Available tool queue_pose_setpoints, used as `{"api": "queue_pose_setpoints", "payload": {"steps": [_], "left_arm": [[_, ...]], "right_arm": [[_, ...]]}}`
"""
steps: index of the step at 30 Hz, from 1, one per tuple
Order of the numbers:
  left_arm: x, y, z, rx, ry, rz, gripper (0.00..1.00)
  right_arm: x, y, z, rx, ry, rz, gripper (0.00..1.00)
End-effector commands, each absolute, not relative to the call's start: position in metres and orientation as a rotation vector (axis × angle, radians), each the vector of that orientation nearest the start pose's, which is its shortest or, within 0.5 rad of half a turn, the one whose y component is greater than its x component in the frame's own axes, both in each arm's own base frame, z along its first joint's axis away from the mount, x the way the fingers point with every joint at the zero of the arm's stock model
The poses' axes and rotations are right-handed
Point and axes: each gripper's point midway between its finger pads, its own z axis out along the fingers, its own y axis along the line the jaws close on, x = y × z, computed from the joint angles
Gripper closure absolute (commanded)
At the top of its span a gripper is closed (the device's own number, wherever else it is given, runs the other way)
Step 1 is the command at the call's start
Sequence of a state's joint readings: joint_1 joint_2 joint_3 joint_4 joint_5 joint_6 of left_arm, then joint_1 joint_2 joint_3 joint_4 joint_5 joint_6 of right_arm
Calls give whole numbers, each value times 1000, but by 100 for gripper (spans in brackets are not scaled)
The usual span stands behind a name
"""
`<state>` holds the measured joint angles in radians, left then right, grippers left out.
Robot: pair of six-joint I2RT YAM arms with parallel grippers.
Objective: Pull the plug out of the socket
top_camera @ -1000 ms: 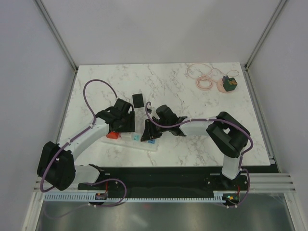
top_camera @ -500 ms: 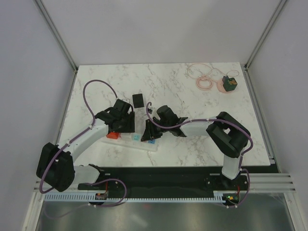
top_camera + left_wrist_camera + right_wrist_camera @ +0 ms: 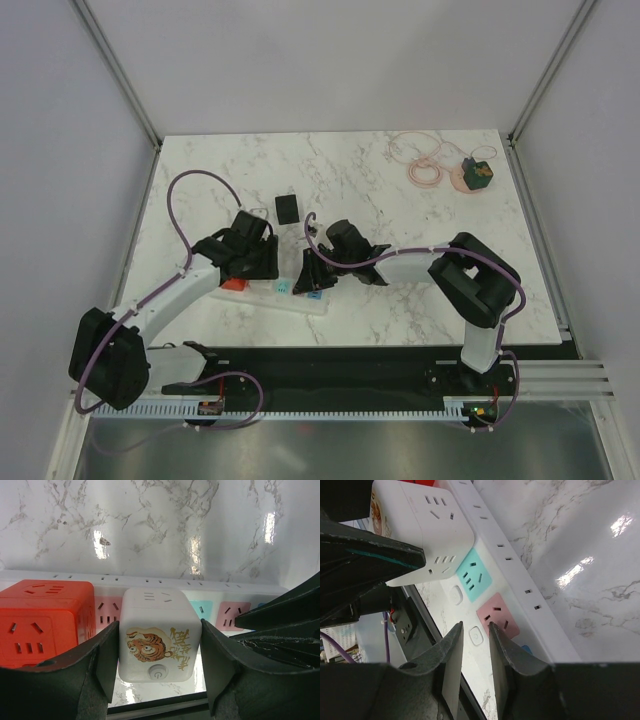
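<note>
The socket is a long white power strip with pastel outlets, lying near the table's front edge. It also shows in the left wrist view and the right wrist view. A white cube plug with a tiger picture sits over the strip, and shows in the right wrist view too. My left gripper is shut on this plug, one finger on each side. I cannot tell if the plug is still seated. My right gripper has its jaws nearly together, tips down on the strip beside a pink outlet.
A red cube plug sits on the strip right beside the white one, also seen from above. A black block lies behind the grippers. Pink cable rings and a pink-green object lie at the far right.
My left arm's elbow and shoulder have swung a little to the left while its gripper stays on the white plug. The right arm has not visibly moved.
</note>
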<state>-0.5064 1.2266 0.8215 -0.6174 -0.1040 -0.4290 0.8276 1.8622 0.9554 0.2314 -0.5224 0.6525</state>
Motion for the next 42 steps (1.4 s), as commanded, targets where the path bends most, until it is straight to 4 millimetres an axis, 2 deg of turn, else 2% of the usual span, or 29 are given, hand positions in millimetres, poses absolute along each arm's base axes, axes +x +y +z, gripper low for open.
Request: {"api": "queue_pose_setpoints", "payload": {"steps": [1,2,3,6,8,13,14,17,22,28,30,33,35,36,39,42], "left_arm": [[254,-151,121,95,2473,-286,98],[260,-145,127,90,2455,-234,98],[257,-142,123,102,2486,-204,98],[256,-157,131,145,2504,-301,98],[254,-174,137,163,2523,-434,98],[253,-187,148,179,2532,-556,98],[257,-187,153,195,2524,-542,98],[263,-175,148,220,2553,-426,98],[262,-162,145,244,2554,-333,98],[261,-158,150,284,2522,-303,98],[263,-156,158,248,2489,-300,98],[273,-147,174,162,2405,-260,98],[280,-138,177,93,2361,-210,98],[288,-137,186,64,2298,-208,98],[299,-134,187,2,2210,-208,98],[322,-133,196,-76,2070,-215,98]], "right_arm": [[203,364,-10,-495,2668,1076,64],[203,363,-11,-490,2670,1074,64],[203,363,-10,-484,2672,1075,64],[203,364,-11,-482,2676,1073,64],[204,364,-11,-479,2681,1067,64],[203,360,-14,-475,2691,1050,64],[202,360,-15,-478,2695,1045,64],[202,358,-18,-477,2703,1035,64],[202,359,-18,-480,2706,1037,64],[202,361,-18,-485,2706,1047,64],[203,362,-16,-489,2701,1052,63],[202,362,-16,-490,2698,1056,63],[202,362,-14,-494,2691,1066,63],[202,363,-12,-494,2684,1070,63],[203,365,-8,-503,2672,1082,63],[205,369,1,-508,2647,1104,63]]}}
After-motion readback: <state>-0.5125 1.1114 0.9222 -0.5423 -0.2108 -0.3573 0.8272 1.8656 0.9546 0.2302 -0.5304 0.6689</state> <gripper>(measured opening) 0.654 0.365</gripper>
